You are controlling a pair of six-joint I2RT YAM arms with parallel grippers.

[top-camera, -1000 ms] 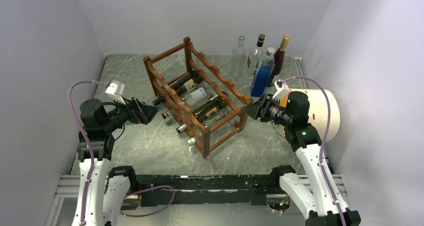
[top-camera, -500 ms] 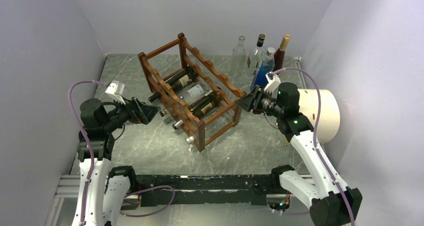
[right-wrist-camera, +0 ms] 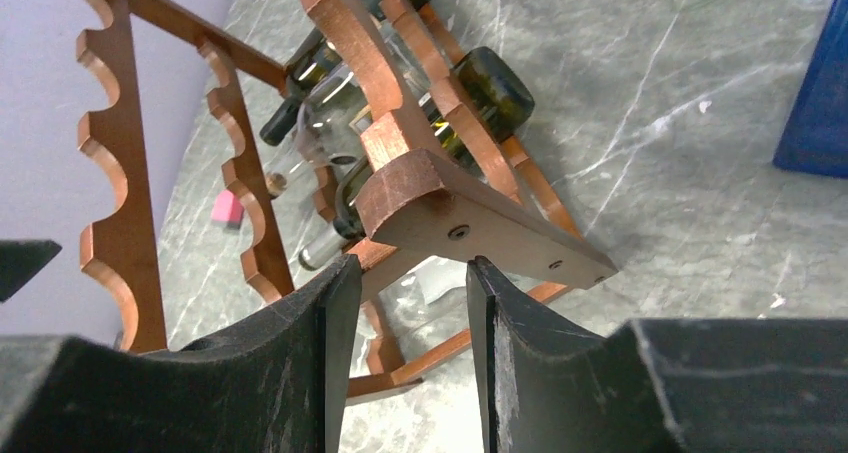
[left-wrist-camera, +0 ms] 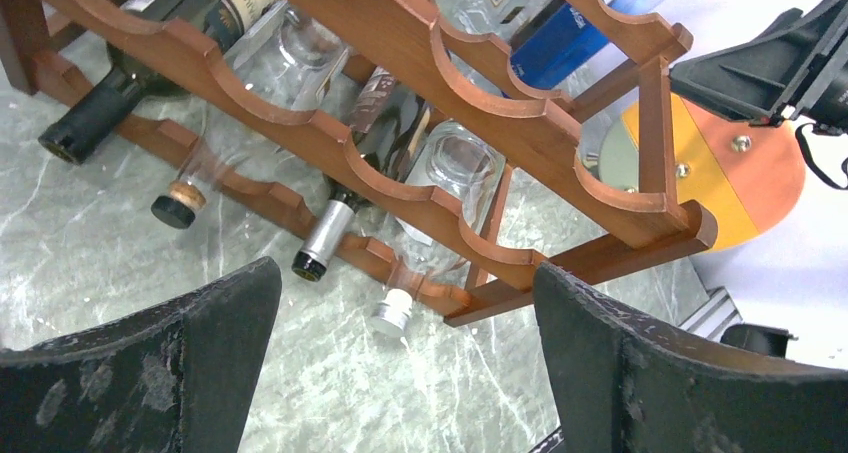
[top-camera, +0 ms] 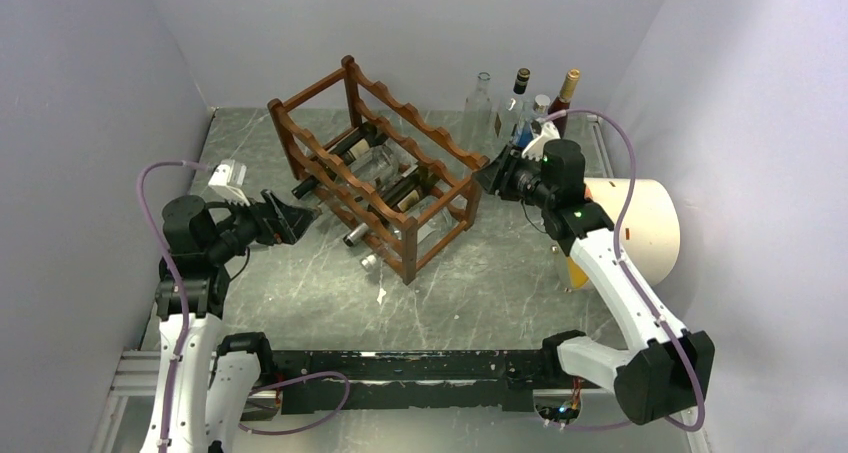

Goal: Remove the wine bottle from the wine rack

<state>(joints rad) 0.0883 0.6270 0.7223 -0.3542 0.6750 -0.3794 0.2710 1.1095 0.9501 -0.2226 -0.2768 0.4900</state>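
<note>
The reddish-brown wine rack lies slantwise across the middle of the table with several bottles lying in its lower tier, necks toward the left arm. The left wrist view shows the rack, a dark bottle, a silver-capped neck and a white-capped clear bottle. My left gripper is open and empty, just short of the necks. My right gripper is partly open against the rack's right end board.
Several upright bottles stand at the back right, a blue one close behind the right wrist. A big white cylinder lies at the right wall. Grey walls close in on both sides.
My right gripper has moved toward the back, and the rack has shifted with it toward the back left. The left arm has stayed put.
</note>
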